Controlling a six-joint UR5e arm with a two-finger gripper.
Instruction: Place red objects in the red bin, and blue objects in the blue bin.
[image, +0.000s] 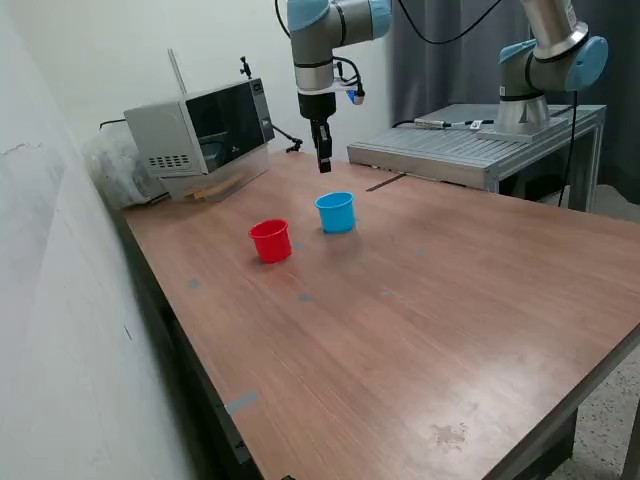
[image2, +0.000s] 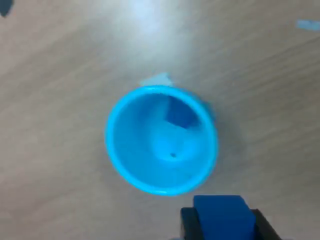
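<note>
Blue cup (image: 336, 212) and red cup (image: 270, 241) stand upright, near each other but apart, on the wooden table (image: 450, 320), the blue one toward the exterior view's right. No loose cubes show on the tabletop in the exterior view. At the far end of the table sit a microwave-like appliance (image: 205, 135) and a grey metal platform (image: 470, 145) carrying a second arm's base. The working arm hangs over the cups with its gripper (image: 323, 160) pointing straight down, well above the tabletop and apparently a little beyond the blue cup. The wrist view looks straight down into the blue cup (image2: 161, 142); one blue cube (image2: 181, 116) already lies inside, against the wall. A second blue cube (image2: 222, 217) is pinched between the dark fingers (image2: 189, 226), which are closed on its two sides. That held cube sits just outside the cup's rim rather than over the opening. Judgement: the step in hand is delivery of this cube, and the coming move turns on that offset, the cup mouth lying slightly to one side of the gripper's line. A short sideways correction before release appears necessary; dropped from here, the cube risks striking the rim. The red cup's contents cannot be seen.
</note>
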